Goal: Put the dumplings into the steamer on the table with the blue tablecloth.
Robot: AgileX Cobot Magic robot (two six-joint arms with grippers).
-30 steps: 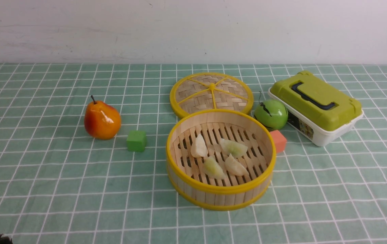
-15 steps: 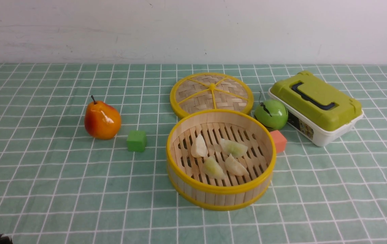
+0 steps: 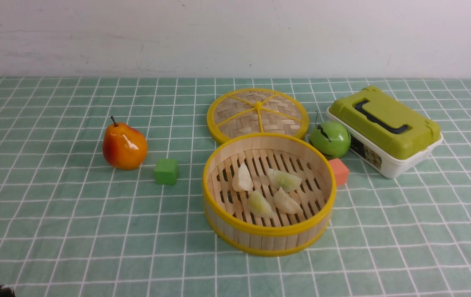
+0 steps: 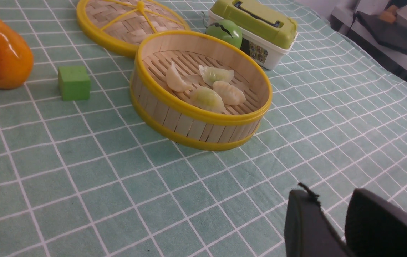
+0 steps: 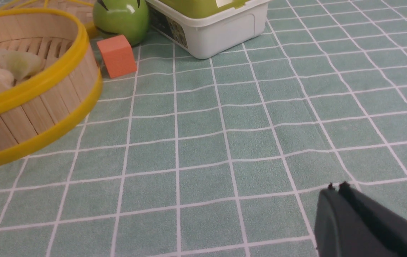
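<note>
Four dumplings (image 3: 266, 192) lie in the steamer (image 3: 269, 237) on the bench (image 3: 53, 231), front view; unchanged since earlier frames. Left wrist view: left end effector (image 4: 339, 223), fingers slightly spread, empty. Right wrist view: right end effector (image 5: 337, 189), fingers pressed together; orange cube (image 5: 117, 56) just beside steamer.

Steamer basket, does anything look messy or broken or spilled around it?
Nothing stands out. The steamer sits flat and whole on the cloth, with all four dumplings inside on the slats. Its lid lies flat just behind it, off rather than on. Nothing is spilled.
</note>
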